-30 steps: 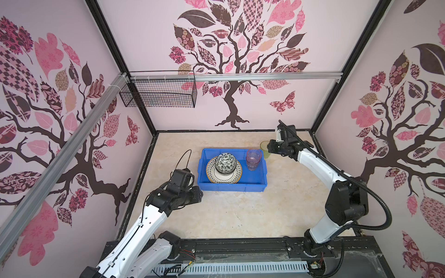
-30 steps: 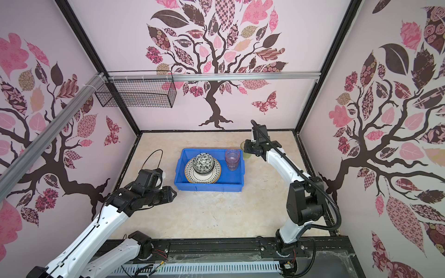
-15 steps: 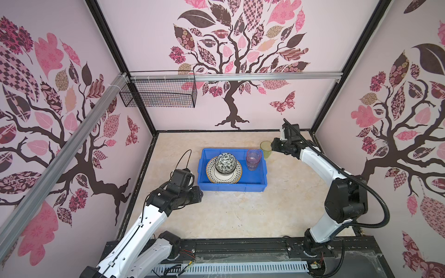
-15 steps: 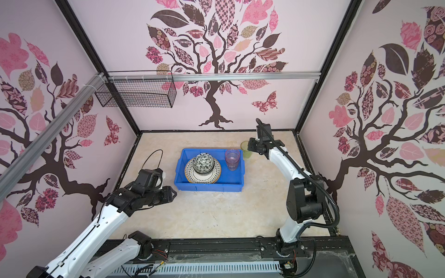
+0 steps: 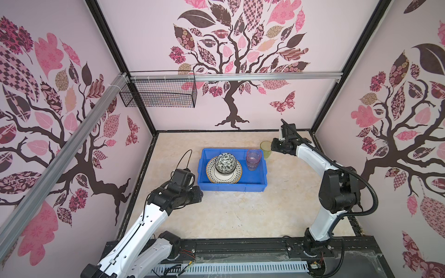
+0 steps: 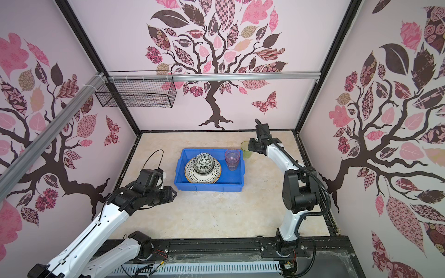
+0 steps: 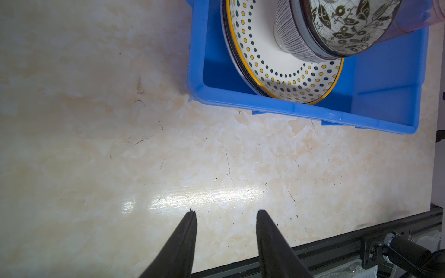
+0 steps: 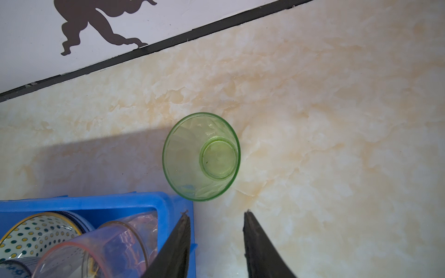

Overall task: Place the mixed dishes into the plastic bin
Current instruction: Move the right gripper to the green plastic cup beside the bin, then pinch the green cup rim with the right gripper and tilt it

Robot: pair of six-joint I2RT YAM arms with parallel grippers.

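Observation:
The blue plastic bin [image 5: 231, 188] [image 6: 207, 188] stands mid-table. In it lies a stack of plates, the top one dotted [image 5: 233, 177] [image 7: 277, 72], with stacked bowls on it, the uppermost black-white leafy [image 5: 225, 161] [image 7: 346, 24]. A pink cup [image 5: 252, 160] [image 8: 96, 250] stands in the bin's right part. Outside, by the bin's far right corner, a yellow-green translucent cup [image 5: 265, 149] [image 6: 246, 149] [image 8: 202, 156] stands upright on the table. My right gripper [image 8: 215, 214] hovers just short of it, open and empty. My left gripper [image 7: 225, 213] [image 5: 198, 193] is open and empty near the bin's near left corner.
A black wire mesh basket [image 5: 159, 96] hangs on the rail at the back left, well above the table. Walls close the table on three sides. A black rail [image 5: 240, 243] runs along the front edge.
The right wrist has shifted slightly near the yellow-green cup, which stands where it was. The left arm has not moved.

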